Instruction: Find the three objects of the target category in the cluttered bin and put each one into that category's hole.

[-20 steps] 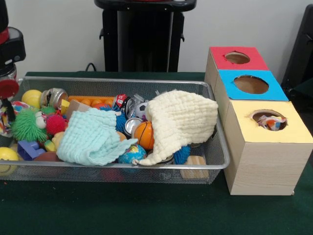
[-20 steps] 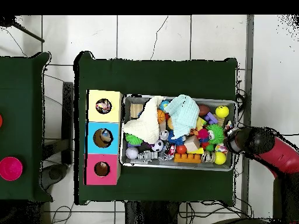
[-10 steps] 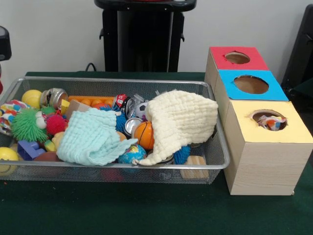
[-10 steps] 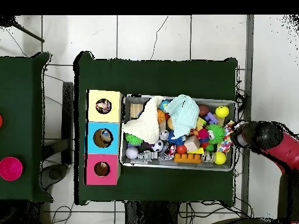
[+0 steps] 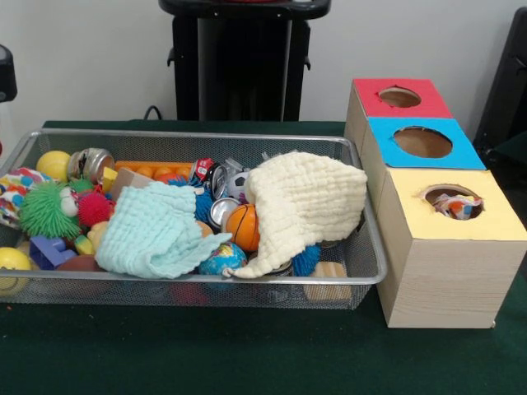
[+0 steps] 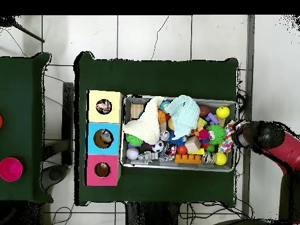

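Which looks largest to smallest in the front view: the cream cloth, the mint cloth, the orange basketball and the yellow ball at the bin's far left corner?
1. Cream cloth
2. Mint cloth, somewhat smaller
3. Orange basketball and yellow ball: too alike to rank, since both are partly hidden and the yellow one sits farther from the camera.

Cluttered wire bin (image 5: 375, 271), cloths atop toys, beside red, blue, yellow holed boxes (image 5: 449, 247)

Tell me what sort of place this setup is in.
Most likely a robotics lab test station. A wire mesh bin crammed with toys and cloths sits on a green-covered table beside a sorting box with red, blue and yellow holed tops, and a red robot arm waits beside the bin.
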### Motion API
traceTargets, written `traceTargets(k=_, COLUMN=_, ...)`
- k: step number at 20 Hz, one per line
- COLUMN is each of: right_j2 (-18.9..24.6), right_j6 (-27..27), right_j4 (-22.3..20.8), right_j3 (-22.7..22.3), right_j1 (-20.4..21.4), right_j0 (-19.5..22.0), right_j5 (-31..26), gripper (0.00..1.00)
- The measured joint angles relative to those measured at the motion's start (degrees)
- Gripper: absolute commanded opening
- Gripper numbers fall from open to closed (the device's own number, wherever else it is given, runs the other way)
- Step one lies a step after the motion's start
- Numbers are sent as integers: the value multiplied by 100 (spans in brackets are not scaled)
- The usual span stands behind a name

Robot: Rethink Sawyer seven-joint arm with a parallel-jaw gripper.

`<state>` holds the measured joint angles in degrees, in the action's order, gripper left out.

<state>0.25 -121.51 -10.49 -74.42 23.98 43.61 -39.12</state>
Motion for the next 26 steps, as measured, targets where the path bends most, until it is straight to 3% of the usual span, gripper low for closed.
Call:
traceTargets(k=9, right_j2=-50, right_j6=0, right_j4=12, right_j3=-28, right_j1=72, right_j0=-102, right_j5=2, gripper=0)
traceTargets(k=19, right_j2=-423, right_j6=-17, right_j4=410, right_j3=-393, right_j1=962, right_j0=-978, right_j5=-290, gripper=0)
traceTargets(k=26, right_j2=-580, right_j6=-47, right_j4=1039, right_j3=-541, right_j1=1585, right_j0=-1653, right_j5=-593, gripper=0)
